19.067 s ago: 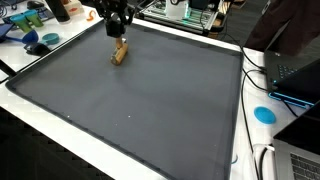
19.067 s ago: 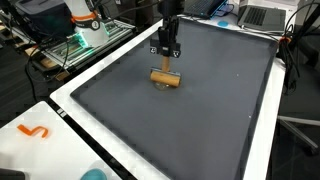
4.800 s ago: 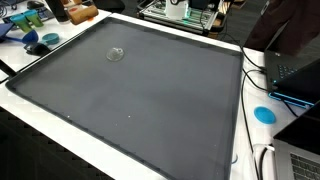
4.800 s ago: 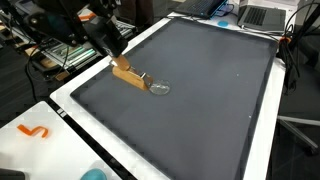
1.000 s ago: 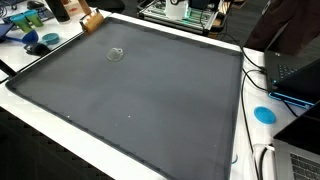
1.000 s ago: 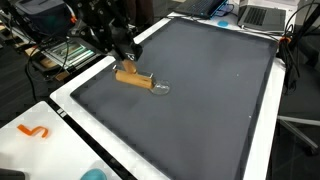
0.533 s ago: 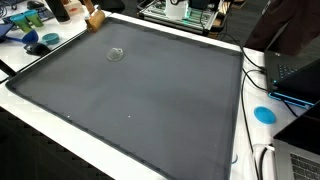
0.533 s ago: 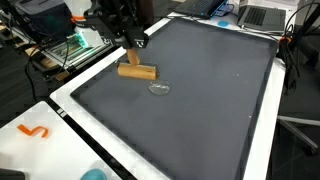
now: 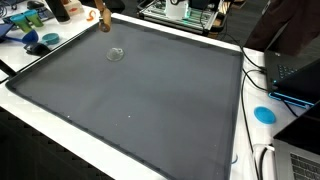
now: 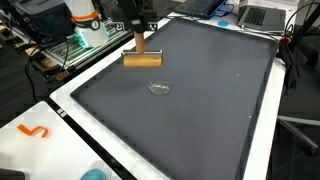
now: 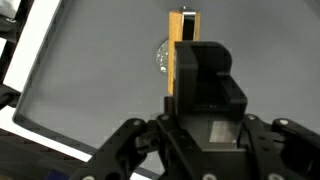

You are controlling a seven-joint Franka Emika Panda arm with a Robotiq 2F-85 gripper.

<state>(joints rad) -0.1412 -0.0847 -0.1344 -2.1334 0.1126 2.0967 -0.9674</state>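
Wooden tool (image 10: 142,60): T-shaped, with a short upright handle and a round crossbar at the bottom. It hangs in the air above the grey mat (image 10: 220,110), not touching it. In an exterior view (image 9: 103,18) only a brown sliver of it shows at the top edge.
Gripper (image 10: 139,33): clamped on the handle from above, fingers pressed to its two sides. In the wrist view the crossbar shows out past them.
Clear patch (image 10: 159,87): a small glassy smear lying on the mat. I cannot tell whether it is liquid or film.
Tool relative to patch: the crossbar is up and off to one side, near the patch but apart from it. In the wrist view the patch (image 11: 162,58) peeps out just beside the crossbar.
Crossbar attitude: it looks about level and lies across the line to the patch.
Your handling: hold the squeeze firm, because a long bar on a short handle would probably twist in the fingers. Move slowly, watch the wrist view for alignment with the patch, and judge height from an exterior view.
Risk: a tilted bar would likely meet the mat at one end only.
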